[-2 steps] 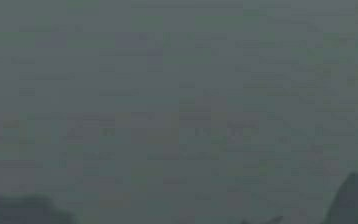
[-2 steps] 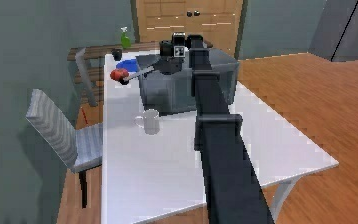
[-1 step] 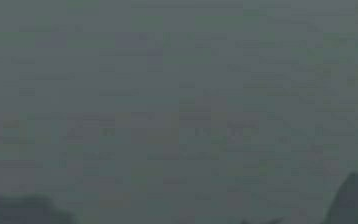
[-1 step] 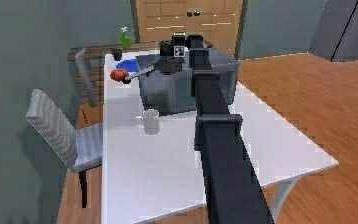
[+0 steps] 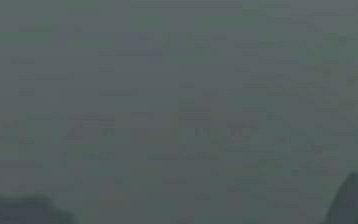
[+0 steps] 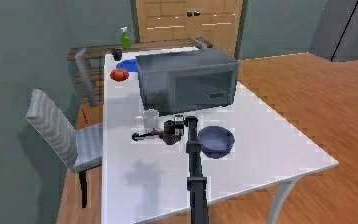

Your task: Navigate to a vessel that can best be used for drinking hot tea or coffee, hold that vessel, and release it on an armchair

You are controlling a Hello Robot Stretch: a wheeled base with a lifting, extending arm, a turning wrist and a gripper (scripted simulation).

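Note:
A pale mug-like vessel (image 6: pixel 149 121) stands on the white table (image 6: pixel 267 135), just in front of a grey microwave (image 6: pixel 190 80). My arm (image 6: pixel 195 185) rises from the arm side view's bottom edge over the table. The gripper (image 6: pixel 144 135) is at its far end, right by the pale vessel. I cannot tell whether it touches the vessel or whether it holds anything. A dark blue bowl (image 6: pixel 217 140) sits on the table just right of the arm.
A grey striped chair (image 6: pixel 52 128) stands at the table's left side and a wooden bench (image 6: pixel 84 62) at its far end. There a red round thing (image 6: pixel 117 74), a blue plate (image 6: pixel 130 65), a dark cup (image 6: pixel 116 52) and a green bottle (image 6: pixel 124 37) lie. A grey-green wall (image 5: pixel 177 100) faces the forward view.

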